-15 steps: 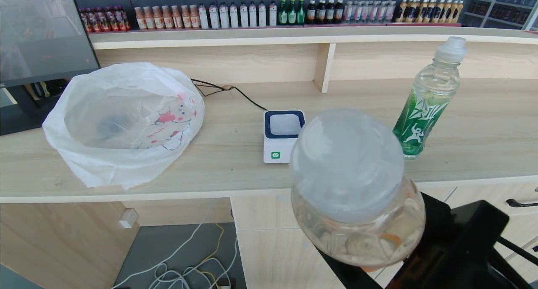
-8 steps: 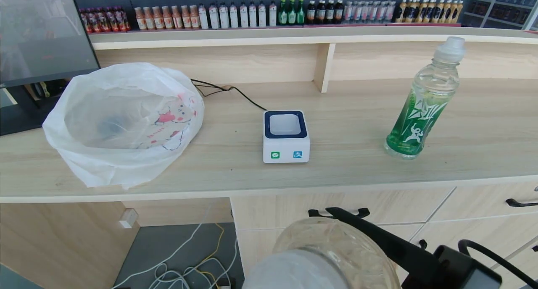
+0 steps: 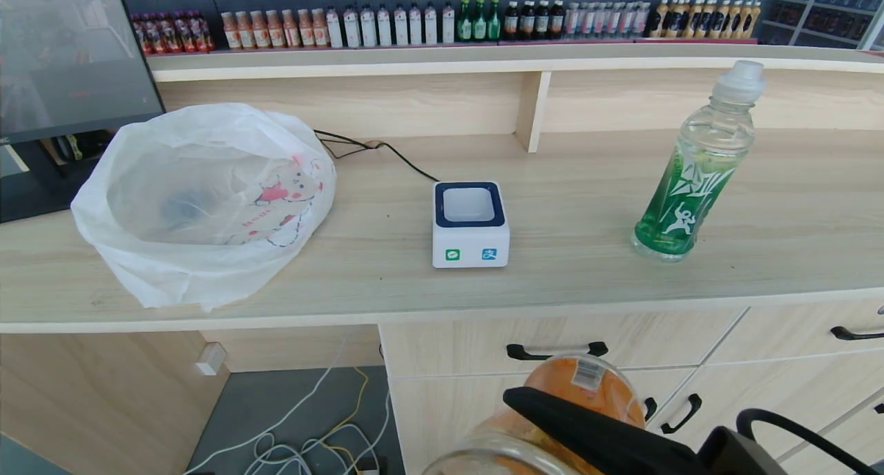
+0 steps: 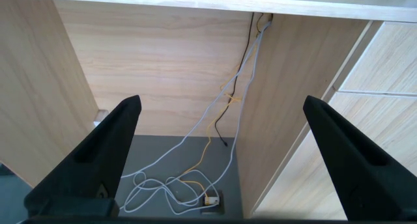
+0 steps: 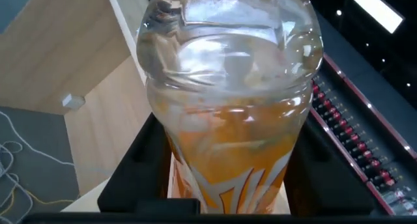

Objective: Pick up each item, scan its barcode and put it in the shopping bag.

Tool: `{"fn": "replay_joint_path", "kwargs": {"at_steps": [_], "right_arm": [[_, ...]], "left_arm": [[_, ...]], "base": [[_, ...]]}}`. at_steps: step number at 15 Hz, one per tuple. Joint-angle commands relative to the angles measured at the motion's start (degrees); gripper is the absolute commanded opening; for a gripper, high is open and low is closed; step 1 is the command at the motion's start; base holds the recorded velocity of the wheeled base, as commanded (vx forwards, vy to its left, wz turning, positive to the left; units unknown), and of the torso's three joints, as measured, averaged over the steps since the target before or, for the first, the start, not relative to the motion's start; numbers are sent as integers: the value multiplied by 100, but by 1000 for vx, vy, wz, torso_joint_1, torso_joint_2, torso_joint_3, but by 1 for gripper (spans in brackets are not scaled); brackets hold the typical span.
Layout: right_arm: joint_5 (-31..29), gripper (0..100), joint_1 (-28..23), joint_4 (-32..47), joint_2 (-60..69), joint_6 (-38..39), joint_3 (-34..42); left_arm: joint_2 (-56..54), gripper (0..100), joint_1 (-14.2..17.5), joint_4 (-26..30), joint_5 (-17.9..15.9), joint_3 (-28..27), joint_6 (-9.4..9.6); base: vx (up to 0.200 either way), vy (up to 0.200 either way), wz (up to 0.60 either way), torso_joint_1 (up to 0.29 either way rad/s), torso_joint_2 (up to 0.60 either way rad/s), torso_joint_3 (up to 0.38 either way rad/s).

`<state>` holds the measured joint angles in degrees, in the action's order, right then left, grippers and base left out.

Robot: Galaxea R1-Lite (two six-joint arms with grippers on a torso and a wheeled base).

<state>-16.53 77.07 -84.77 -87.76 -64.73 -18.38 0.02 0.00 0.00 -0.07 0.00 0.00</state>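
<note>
A second ago the right gripper (image 5: 228,142) held the orange drink bottle (image 3: 577,395) high in front of the counter. Its pale round end faced the head camera and covered a corner of the scanner (image 3: 470,223) and the foot of the green bottle (image 3: 694,178). Half a second ago it had sunk to the lower edge of the head view, before the drawers. Now the bottle is turned: its orange label with the barcode (image 3: 589,375) faces up, and one black finger (image 3: 594,430) crosses it. The scanner and the green bottle show whole.

— Where did the head camera look?
— Forward and down over the counter (image 3: 587,185). The left wrist faced the cables (image 4: 182,185) beneath, shared with it; the right wrist sat close against the jar (image 5: 228,120).
</note>
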Motion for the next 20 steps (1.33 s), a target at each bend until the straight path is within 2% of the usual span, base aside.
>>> {"fn": "replay_joint_path", "kwargs": {"at_steps": [1, 4, 6, 7, 12, 20], "right_arm": [[1, 0, -122, 5, -22, -48, 1], [-404, 0, -175, 22, -22, -690, 37], [-931, 0, -166, 22, -22, -1402, 37], [-940, 0, -166, 22, -13, -1525, 45], [-694, 0, -166, 31, -22, -2202, 28], [-78, 0, -148, -4, -110, -2694, -78]], "left_arm": [[-2, 100, 0, 0, -1, 0, 0], [-2, 100, 0, 0, -1, 0, 0], [-2, 100, 0, 0, -1, 0, 0], [-2, 100, 0, 0, -1, 0, 9], [-2, 100, 0, 0, -1, 0, 0], [-2, 100, 0, 0, -1, 0, 0]], "base": [[0, 0, 0, 0, 0, 0], [0, 0, 0, 0, 0, 0], [0, 0, 0, 0, 0, 0], [0, 0, 0, 0, 0, 0], [0, 0, 0, 0, 0, 0], [0, 0, 0, 0, 0, 0]]}}
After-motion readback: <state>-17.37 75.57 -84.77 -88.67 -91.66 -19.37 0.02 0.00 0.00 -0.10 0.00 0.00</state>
